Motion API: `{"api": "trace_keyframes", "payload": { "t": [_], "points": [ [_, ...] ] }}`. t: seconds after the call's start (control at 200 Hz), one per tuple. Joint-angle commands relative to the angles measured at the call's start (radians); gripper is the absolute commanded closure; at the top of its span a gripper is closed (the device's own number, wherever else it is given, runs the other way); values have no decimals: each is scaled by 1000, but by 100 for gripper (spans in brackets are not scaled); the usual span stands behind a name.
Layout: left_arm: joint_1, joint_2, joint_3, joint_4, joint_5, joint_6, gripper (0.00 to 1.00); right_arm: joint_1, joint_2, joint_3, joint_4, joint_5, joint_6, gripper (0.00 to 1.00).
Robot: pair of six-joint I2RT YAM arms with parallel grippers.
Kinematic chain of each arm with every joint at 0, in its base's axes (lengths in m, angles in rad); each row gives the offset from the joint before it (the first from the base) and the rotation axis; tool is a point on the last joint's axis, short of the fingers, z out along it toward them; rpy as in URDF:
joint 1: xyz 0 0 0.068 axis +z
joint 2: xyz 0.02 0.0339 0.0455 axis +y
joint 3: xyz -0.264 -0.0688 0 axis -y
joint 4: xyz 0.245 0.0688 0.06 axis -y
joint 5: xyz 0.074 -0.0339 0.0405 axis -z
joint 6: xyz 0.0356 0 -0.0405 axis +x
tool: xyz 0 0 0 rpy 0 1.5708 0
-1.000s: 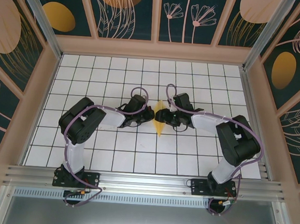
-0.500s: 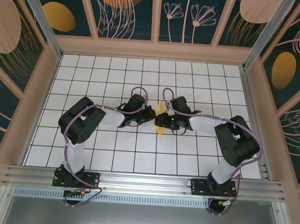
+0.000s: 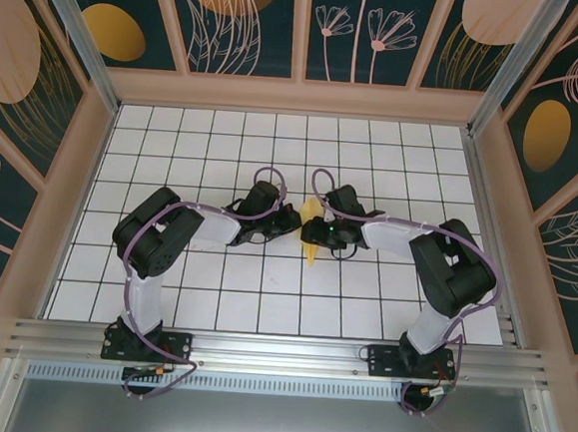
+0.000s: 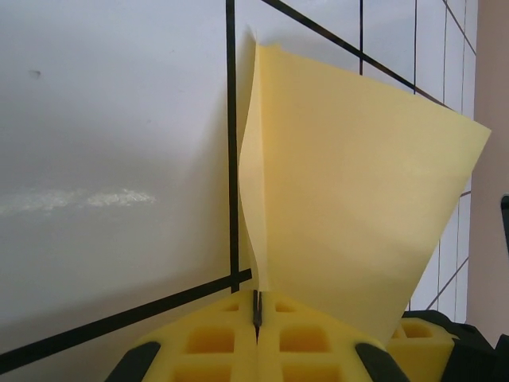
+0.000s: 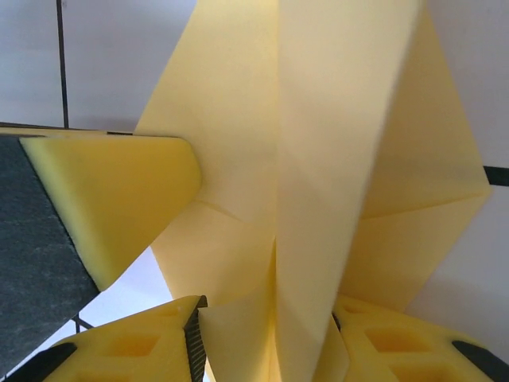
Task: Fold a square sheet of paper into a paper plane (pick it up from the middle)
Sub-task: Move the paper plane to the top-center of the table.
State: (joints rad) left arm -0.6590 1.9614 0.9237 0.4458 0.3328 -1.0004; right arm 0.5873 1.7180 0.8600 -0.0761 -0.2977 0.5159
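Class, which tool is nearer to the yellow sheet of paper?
Left, narrowly. The left tool is shut on the sheet of paper; the right tool straddles it from the opposite side, jaws partly open.

Setting: we read this as a robot test cell in a lab. Evidence noted:
- Worktop (image 3: pixel 262 304) is white and ruled in a black square grid.
- Walls (image 3: pixel 244 22) close it on three sides. They are panels printed with leaves and flowers on dark teal, framed in pale strips, with an aluminium post (image 3: pixel 78 29) at the corner.
- Left arm (image 3: pixel 157 236) and right arm (image 3: pixel 455 274) are bolted to an aluminium rail (image 3: pixel 278 353) at the near edge.
- Purple cable (image 3: pixel 272 175) loops along the arms.
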Motion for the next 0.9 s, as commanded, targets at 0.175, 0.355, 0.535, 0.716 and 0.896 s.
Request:
{"api": "trace_keyframes", "payload": {
  "t": [0.175, 0.355, 0.535, 0.716, 0.896],
  "points": [
    [6, -24, 5, -1, 0, 0, 100, 7, 3, 24, -48, 77, 35, 66],
    [6, -21, 6, -6, 0, 4, 100, 6, 6, 38, -54, 65, 39, 76],
    [6, -17, 8, -8, 3, 5, 100, 8, 9, 49, -58, 74, 45, 74],
    [7, -19, 13, -14, -1, 3, 100, 9, 24, 52, -70, 73, 48, 83],
    [10, -69, 36, -84, -37, 25, 79, 6, 23, 99, -163, 175, 20, 95]
  ]
}}
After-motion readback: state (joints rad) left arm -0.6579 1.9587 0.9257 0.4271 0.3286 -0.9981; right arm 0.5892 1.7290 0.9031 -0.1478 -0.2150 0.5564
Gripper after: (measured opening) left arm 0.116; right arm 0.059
